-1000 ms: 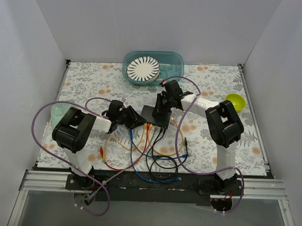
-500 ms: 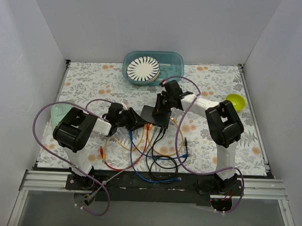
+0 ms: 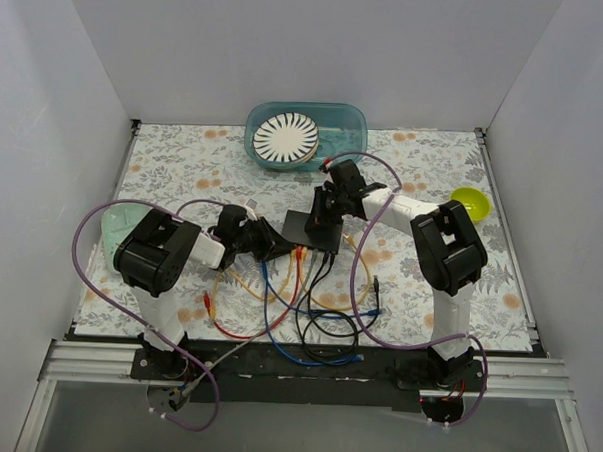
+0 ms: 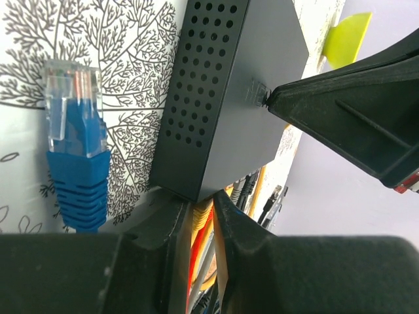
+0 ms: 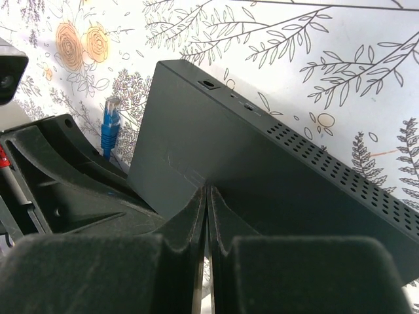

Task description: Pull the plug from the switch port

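The switch (image 3: 311,229) is a flat dark grey box on the flowered cloth; it also fills the left wrist view (image 4: 229,98) and the right wrist view (image 5: 262,157). Several coloured cables run from its near edge. My left gripper (image 4: 203,204) is shut on the yellow plug (image 4: 200,217), right at the switch's near corner. Whether that plug sits in its port is hidden. A loose blue plug (image 4: 75,150) lies on the cloth beside the switch. My right gripper (image 5: 207,190) is shut, its tips resting on the switch's top face.
Loose cable loops (image 3: 308,306) lie between the switch and the arm bases. A teal tub (image 3: 341,120) with a striped white plate stands at the back. A yellow-green bowl (image 3: 470,203) sits far right, a pale green bowl (image 3: 119,223) far left. White walls enclose the table.
My left gripper has closed onto the yellow plug, and the left arm has shifted slightly. The cables in front have moved a little. The right arm holds still.
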{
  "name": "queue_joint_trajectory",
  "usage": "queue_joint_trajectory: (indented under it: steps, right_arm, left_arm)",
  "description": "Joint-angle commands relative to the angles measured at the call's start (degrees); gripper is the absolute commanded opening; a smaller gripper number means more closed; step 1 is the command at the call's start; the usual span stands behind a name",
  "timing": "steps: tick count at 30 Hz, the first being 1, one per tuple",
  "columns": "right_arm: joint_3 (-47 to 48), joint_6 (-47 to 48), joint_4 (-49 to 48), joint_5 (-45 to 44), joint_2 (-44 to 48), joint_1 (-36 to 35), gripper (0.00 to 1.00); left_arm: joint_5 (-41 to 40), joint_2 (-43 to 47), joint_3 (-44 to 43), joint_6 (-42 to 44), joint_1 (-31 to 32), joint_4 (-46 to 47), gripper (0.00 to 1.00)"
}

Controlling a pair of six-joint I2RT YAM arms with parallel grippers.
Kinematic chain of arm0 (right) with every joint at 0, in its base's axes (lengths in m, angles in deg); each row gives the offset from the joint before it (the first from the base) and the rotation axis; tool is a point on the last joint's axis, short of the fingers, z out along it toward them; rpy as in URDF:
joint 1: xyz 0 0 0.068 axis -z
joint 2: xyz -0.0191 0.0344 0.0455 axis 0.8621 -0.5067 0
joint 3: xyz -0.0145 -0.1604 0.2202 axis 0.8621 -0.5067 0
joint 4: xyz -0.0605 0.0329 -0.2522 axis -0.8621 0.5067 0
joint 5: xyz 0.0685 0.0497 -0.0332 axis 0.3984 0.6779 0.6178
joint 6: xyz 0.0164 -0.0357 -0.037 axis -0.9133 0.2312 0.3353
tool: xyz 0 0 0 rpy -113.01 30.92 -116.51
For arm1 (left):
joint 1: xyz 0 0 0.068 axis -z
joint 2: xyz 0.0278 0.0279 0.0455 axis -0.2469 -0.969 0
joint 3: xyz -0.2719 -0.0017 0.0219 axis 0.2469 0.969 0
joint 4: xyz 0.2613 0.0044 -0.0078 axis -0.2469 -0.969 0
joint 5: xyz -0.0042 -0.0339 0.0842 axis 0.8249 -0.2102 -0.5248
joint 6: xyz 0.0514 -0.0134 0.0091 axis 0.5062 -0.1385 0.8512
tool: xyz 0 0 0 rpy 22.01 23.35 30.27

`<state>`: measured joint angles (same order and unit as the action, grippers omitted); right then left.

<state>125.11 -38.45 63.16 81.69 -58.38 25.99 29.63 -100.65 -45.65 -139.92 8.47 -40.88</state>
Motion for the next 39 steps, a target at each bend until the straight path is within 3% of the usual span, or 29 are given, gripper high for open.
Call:
queue_joint_trajectory:
  steps: [1,11,17,22,31,36,39]
  right_arm:
    - [-3.33,1.78,4.75,-2.25,-0.96,-0.54,0.10]
    - [-6.67,4.07,5.80,-3.39,6.35,-5.89,0.10]
    - [-7.30,2.84,5.45,-3.31,3.45,-7.31,0.10]
    - [-2.38,2.23,7.29,-5.15,-0.59,-6.96,0.10]
    - [0.18,1.26,7.21,-5.50,-2.53,-6.52,0.10]
    - [-4.29,2.04,4.14,-5.24,2.90,-6.60,0.10]
    - [-6.32,2.84,2.46,-7.08,8.44,-6.61,0.10]
  left_arm:
    - [-2.65,-4.11,1.30,0.14,0.88,-5.31,0.00]
    - [-1.68,-3.84,1.39,0.93,0.88,-5.31,0.00]
    - [-1.24,-3.05,0.77,1.98,0.88,-5.92,0.00]
    - [-0.10,-0.86,2.00,3.48,0.88,-6.80,0.00]
    - [1.14,5.64,9.03,4.45,0.88,-7.15,0.00]
    - [-2.45,12.05,10.53,4.01,-0.17,-12.85,0.00]
    - [-9.74,20.31,10.44,3.22,-3.50,-22.60,0.00]
